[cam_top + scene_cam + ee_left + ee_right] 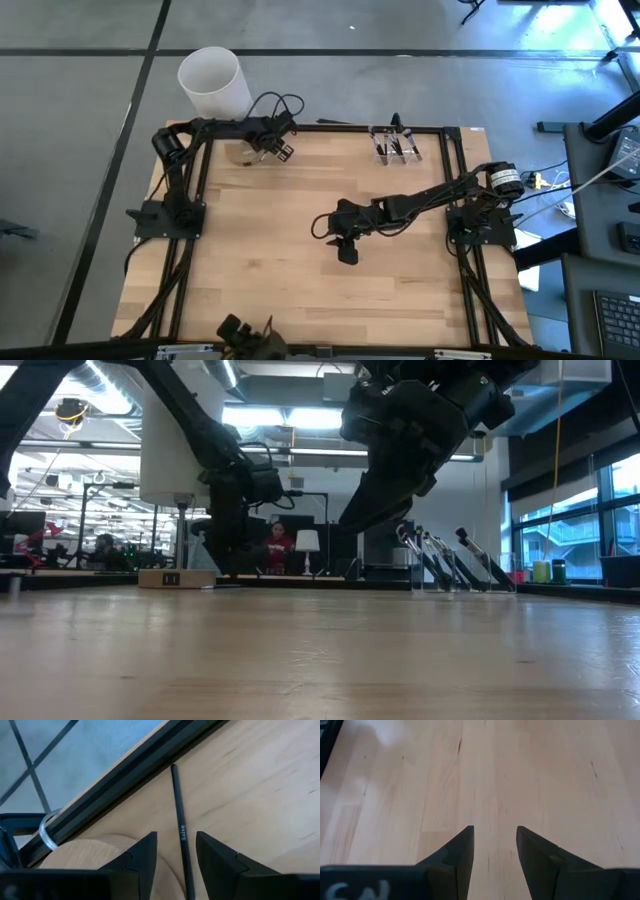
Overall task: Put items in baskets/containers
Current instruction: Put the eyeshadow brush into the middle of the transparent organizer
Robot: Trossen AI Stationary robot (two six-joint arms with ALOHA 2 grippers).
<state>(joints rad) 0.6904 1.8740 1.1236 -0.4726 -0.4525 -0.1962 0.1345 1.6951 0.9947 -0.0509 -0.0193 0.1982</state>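
- At the far-left corner stands a tall white cylinder (213,82), just off the tabletop (300,260); whether it takes any part in the sorting I cannot tell.
- The left gripper (281,150) is low at the far edge, just right of the cylinder. In its wrist view the fingers (145,857) are spread apart, straddling a thin black brush handle (179,825) that lies flat on the wood beside the black frame rail (130,772). Nothing is clamped yet, so this looks like the approach to a pickup.
- The right gripper (346,254) hangs over bare wood mid-table, its fingers (462,847) released and empty; that arm appears to be waiting.
- Further right, at the far edge, the clear holder (396,145) already carries several brushes (445,565), leaning with tufts up.
- Judged from this, most of the job seems done: one brush visibly remains loose; any others outside the holder cannot be made out.
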